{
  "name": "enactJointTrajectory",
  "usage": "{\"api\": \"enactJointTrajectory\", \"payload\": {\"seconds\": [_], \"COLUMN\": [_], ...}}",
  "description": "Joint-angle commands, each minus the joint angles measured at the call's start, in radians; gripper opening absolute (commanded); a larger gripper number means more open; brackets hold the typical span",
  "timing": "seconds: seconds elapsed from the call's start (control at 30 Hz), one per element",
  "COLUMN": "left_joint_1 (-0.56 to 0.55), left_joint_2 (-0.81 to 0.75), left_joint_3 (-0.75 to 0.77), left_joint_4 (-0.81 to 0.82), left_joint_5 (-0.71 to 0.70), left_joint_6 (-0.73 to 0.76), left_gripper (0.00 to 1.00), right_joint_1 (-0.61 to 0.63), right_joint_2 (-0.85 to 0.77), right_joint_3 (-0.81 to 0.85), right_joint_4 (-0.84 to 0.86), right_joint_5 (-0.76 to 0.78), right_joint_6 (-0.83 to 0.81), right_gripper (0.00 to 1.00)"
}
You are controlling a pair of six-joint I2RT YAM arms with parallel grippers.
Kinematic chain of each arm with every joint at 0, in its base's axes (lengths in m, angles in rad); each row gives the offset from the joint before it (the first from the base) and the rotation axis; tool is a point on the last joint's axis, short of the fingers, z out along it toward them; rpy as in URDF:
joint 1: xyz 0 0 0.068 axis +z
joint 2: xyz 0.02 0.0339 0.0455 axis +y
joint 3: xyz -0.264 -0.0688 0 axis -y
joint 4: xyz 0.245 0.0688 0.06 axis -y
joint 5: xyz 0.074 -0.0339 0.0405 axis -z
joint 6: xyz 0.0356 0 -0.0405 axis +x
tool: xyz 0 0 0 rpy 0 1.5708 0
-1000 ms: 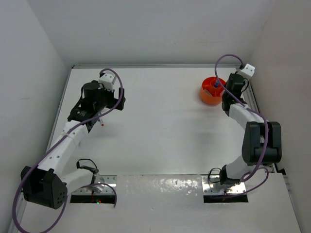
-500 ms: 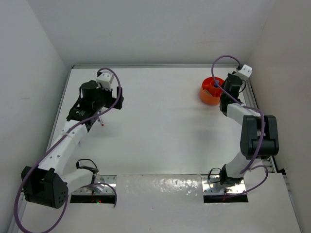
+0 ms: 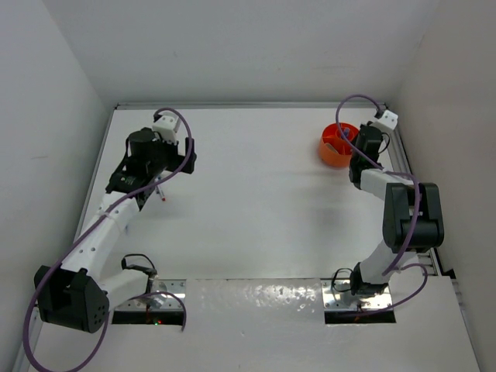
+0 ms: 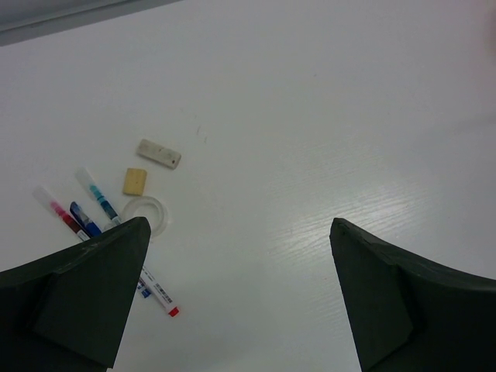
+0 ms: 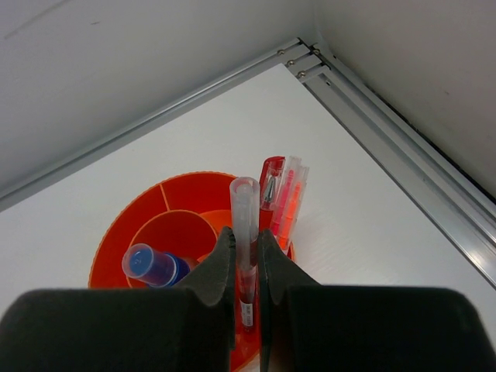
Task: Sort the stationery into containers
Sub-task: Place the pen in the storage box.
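Note:
My right gripper (image 5: 245, 236) is shut on a clear-capped red pen (image 5: 244, 209) and holds it upright over the near edge of the round orange tub (image 5: 147, 213). Red and pink pens (image 5: 283, 194) stand in one of the tub's compartments, and a blue-capped bottle (image 5: 151, 266) lies in another. In the top view the tub (image 3: 335, 151) sits at the far right, next to my right gripper (image 3: 358, 147). My left gripper (image 4: 239, 225) is open and empty above the table. To its left lie blue-and-white pens (image 4: 97, 195), a red pen (image 4: 58, 211), a red-tipped pen (image 4: 159, 294) and a beige block (image 4: 135, 181).
A whitish eraser (image 4: 159, 153) and a white ring (image 4: 145, 214) lie beside the pens. A metal rail (image 5: 403, 155) and the side wall run close to the right of the tub. White walls enclose the table on three sides.
My right wrist has moved down slightly by the tub, still holding the pen. My left arm moved a little early on, then stayed still.

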Motion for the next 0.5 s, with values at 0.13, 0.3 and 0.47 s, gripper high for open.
{"api": "enactJointTrajectory", "payload": {"seconds": [0.13, 0.3, 0.47], "left_joint_1": [0.013, 0.019, 0.059], "left_joint_2": [-0.019, -0.025, -0.022], "left_joint_3": [0.003, 0.012, 0.038], "left_joint_4": [0.038, 0.029, 0.006], "left_joint_5": [-0.008, -0.068, -0.191], "left_joint_6": [0.011, 0.002, -0.08], "left_gripper": [1.0, 1.0, 0.82], "right_joint_1": [-0.005, 0.012, 0.072], "right_joint_2": [-0.017, -0.064, -0.162], "right_joint_3": [0.005, 0.0, -0.028], "right_joint_4": [0.021, -0.027, -0.069], "right_joint_5": [-0.053, -0.058, -0.018], "right_joint_6": [0.006, -0.032, -0.117], "right_gripper": [0.26, 0.6, 0.69]}}
